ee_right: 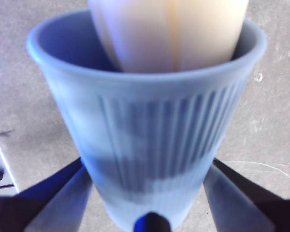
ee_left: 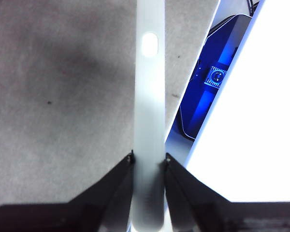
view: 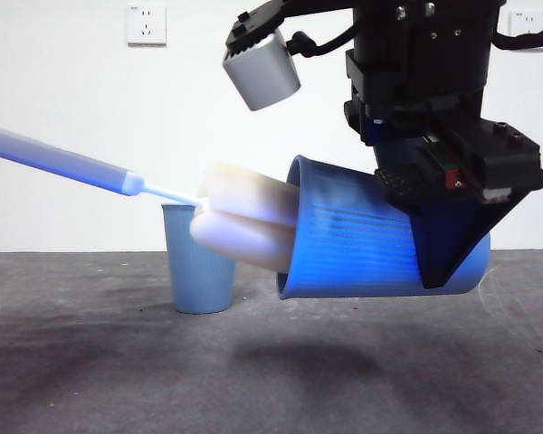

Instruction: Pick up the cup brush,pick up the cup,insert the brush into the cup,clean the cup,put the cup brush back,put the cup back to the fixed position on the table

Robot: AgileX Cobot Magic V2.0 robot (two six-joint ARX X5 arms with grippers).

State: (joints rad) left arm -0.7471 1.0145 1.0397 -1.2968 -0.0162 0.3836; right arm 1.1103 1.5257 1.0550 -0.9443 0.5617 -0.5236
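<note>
My right gripper [view: 448, 262] is shut on the cup [view: 362, 231], a ribbed blue tumbler held on its side above the table [view: 271, 380], mouth to the left. The cup brush has its cream-yellow sponge head [view: 244, 221] partly inside the cup's mouth. Its grey handle [view: 54, 161] runs up and out past the left edge. In the right wrist view the cup [ee_right: 150, 140] sits between the jaws, with the sponge head [ee_right: 169, 34] entering its rim. In the left wrist view my left gripper [ee_left: 149, 159] is shut on the brush handle [ee_left: 150, 96].
A second blue cup [view: 197, 262] stands upright on the table behind the sponge head, left of centre. A wall socket [view: 146, 24] is on the white wall behind. A grey camera block [view: 261, 70] hangs from the right arm.
</note>
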